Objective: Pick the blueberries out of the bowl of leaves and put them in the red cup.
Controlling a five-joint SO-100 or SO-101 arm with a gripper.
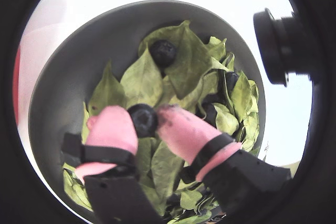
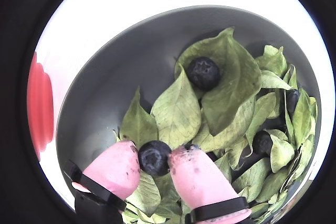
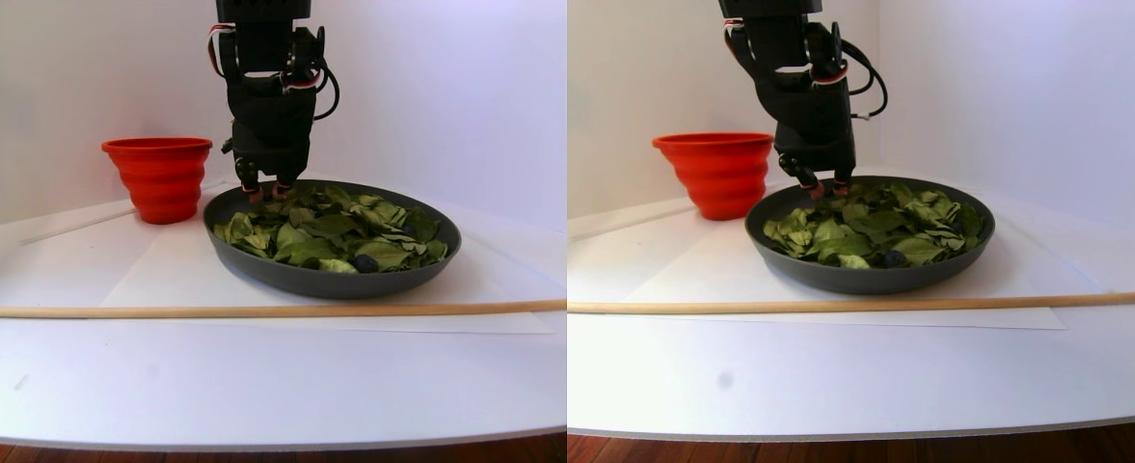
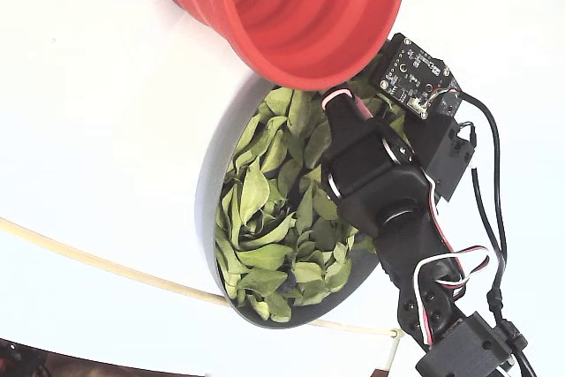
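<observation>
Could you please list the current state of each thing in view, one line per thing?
tool: closed on a blueberry, low in the bowl.
held blueberry: pinched between the pink fingertips, at the level of the leaves.
blueberry on the large leaf: loose, untouched.
bowl: upright, holding leaves and several berries.
leaves: loosely heaped in the bowl.
red cup: upright beside the bowl, a few berries already inside.
</observation>
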